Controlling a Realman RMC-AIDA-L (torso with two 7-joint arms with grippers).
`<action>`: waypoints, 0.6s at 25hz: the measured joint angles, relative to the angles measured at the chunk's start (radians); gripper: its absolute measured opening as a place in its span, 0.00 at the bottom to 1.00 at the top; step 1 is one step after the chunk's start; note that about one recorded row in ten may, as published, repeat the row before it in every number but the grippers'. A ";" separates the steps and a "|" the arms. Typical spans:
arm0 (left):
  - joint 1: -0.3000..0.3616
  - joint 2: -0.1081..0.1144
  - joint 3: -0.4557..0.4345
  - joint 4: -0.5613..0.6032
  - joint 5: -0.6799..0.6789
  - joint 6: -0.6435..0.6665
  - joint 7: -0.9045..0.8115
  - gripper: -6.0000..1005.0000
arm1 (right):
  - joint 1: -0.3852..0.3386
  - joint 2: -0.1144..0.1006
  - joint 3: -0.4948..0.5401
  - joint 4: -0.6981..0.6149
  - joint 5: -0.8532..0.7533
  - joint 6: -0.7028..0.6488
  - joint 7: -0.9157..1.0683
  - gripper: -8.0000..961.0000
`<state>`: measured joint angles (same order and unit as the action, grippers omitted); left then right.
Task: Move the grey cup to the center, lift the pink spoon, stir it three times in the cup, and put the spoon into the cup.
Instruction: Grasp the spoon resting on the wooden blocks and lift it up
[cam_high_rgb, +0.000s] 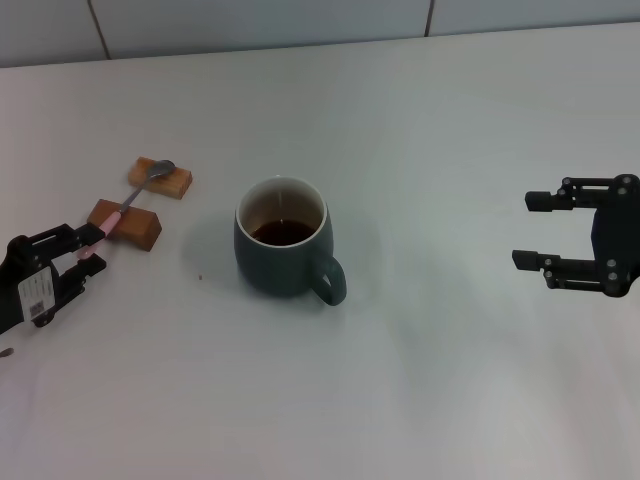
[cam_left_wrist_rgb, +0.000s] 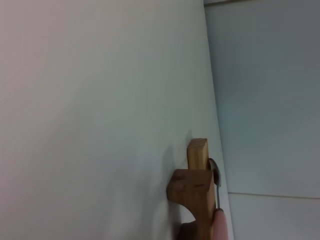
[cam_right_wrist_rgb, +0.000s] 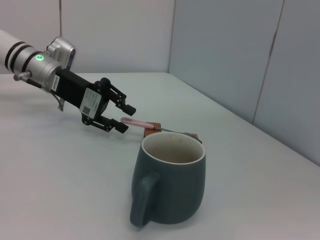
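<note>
One rounded dark blue-grey ceramic mug (cam_high_rgb: 282, 250) with a loop handle stands on one white table (cam_high_rgb: 420, 160). To the mug's left are two brown wooden blocks — the farther block (cam_high_rgb: 161, 178) and the nearer block (cam_high_rgb: 126, 224) — with one slim pink-handled metal spoon (cam_high_rgb: 132, 200) lying across both. Two black grippers are in view — the left gripper (cam_high_rgb: 84, 250) left of the mug, the right gripper (cam_high_rgb: 534, 230) right of it.
</note>
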<state>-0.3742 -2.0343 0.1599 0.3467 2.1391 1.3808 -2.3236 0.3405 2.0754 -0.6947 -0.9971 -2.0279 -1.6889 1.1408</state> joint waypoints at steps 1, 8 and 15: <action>0.000 0.000 0.000 0.000 -0.002 0.000 -0.001 0.47 | 0.000 0.000 0.000 0.000 0.000 0.000 0.000 0.68; 0.000 0.000 0.001 0.000 -0.002 -0.002 -0.009 0.44 | -0.003 0.000 0.001 -0.003 0.000 0.000 0.000 0.68; 0.001 -0.001 0.001 -0.004 -0.002 -0.003 -0.011 0.36 | -0.006 0.001 0.001 -0.010 0.000 -0.003 0.003 0.68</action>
<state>-0.3737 -2.0355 0.1611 0.3429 2.1366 1.3782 -2.3346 0.3346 2.0766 -0.6933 -1.0073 -2.0279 -1.6921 1.1442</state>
